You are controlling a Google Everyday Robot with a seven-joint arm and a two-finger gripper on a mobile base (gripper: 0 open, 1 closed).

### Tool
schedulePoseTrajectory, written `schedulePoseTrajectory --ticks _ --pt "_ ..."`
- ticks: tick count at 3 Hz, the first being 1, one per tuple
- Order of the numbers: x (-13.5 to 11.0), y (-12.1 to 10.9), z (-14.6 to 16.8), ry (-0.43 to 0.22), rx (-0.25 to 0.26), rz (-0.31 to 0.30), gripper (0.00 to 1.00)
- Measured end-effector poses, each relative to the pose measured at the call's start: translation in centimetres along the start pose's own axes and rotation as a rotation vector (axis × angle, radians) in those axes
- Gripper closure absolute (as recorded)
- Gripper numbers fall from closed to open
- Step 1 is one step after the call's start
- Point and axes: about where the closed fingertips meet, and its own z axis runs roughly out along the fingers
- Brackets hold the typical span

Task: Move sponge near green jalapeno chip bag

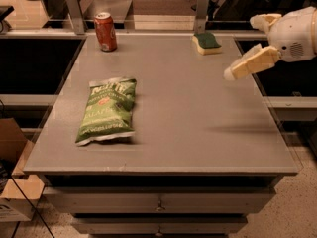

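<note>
While the sponge (207, 42) sits at the far edge of the bench (198, 128), upper right of centre, the bag (105, 110) lies well apart at left centre. Hanging over the right edge, the claw (241, 46) is empty, its two fingers spread apart, lower right of the sponge.

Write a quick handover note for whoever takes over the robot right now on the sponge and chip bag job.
Gripper: open and empty, in the air over the table's right edge, to the front-right of the sponge and not touching it.
Sponge: lies at the far edge of the table, right of centre.
Green jalapeno chip bag: flat on the left front part, far from the sponge.
Soda can: upright at the far left corner.
Done: no grasp yet.
Left: reach the sponge, grasp it, carry it across, set it beside the bag.
</note>
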Motion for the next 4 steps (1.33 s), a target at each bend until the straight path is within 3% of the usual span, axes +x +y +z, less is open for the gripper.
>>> schedulePoseTrajectory --ticks 1,3,4 --pt "-0.2 -2.7 3.5 -0.073 0.047 0.049 0.0" --pt "1.3 -8.5 9.6 -0.127 0.121 0.183 0.0" --pt "1.3 -8.5 9.6 -0.127 0.121 0.183 0.0"
